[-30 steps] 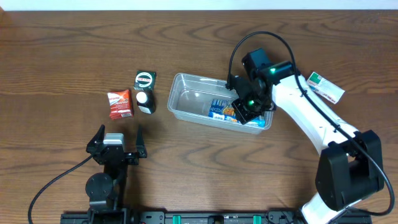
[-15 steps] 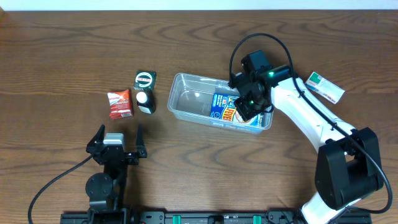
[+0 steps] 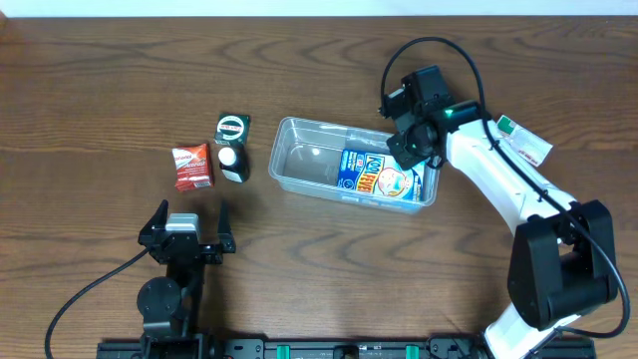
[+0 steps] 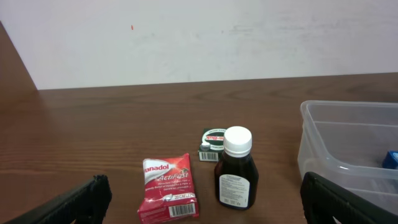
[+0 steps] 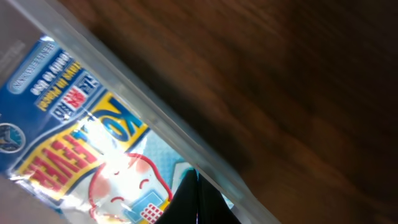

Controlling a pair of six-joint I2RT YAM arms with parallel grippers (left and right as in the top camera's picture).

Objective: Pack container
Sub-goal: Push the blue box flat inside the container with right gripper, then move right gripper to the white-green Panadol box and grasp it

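The container (image 3: 309, 158) is a clear shallow tub at mid-table, and a blue fever-patch packet (image 3: 379, 178) lies flat in its right half. My right gripper (image 3: 408, 156) hovers over the tub's far right corner, shut with nothing in it. In the right wrist view its shut fingertips (image 5: 198, 200) sit just above the container rim (image 5: 155, 121) and the blue packet (image 5: 74, 149). My left gripper (image 3: 189, 231) rests open near the front left. In the left wrist view the left gripper (image 4: 202, 196) faces the red packet, the bottle and the small green box from a distance.
Left of the tub lie a red Panadol packet (image 3: 191, 167) (image 4: 169, 186), a dark bottle with a white cap (image 3: 233, 162) (image 4: 236, 171) and a small green box (image 3: 232, 127) (image 4: 214, 143). A white and green box (image 3: 523, 140) lies at the far right.
My right gripper, shut throughout, has drawn back and to the right from over the blue packet, which now shows flat in the tub. The left arm has not moved.
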